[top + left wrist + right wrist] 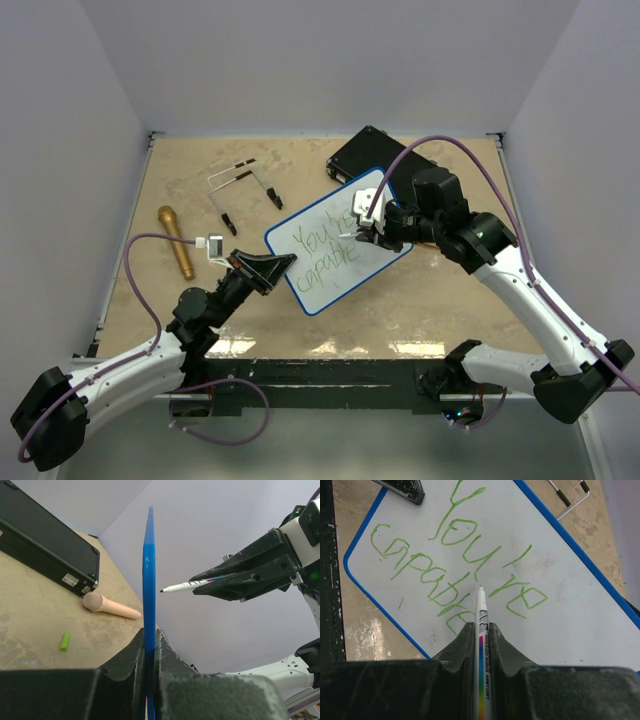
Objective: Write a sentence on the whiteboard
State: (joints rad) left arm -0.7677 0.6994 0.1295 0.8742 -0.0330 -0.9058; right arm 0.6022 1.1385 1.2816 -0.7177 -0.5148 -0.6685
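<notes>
We're mid-writing: left gripper (pixel 284 264) clamps the whiteboard (pixel 336 283) by its edge over mid-tabletop, right gripper (pixel 360 228) grips the marker (pixel 482 645), tip just off the sentence (pixel 470 560). Next stroke prob. needs tip on the board, board steady.

And the left arm (pixel 150 355) reaches low and forward, left gripper (pixel 283 264) clamped on the whiteboard (pixel 325 292) edge, while the right arm (pixel 520 280) arcs over, right gripper (pixel 362 230) pinching the marker (pixel 481 605).

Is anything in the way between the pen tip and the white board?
No. The right gripper holds the white marker pen with its tip just off the blue-rimmed white whiteboard. Only open air shows in that gap, which is clearest in the left wrist view.
</notes>
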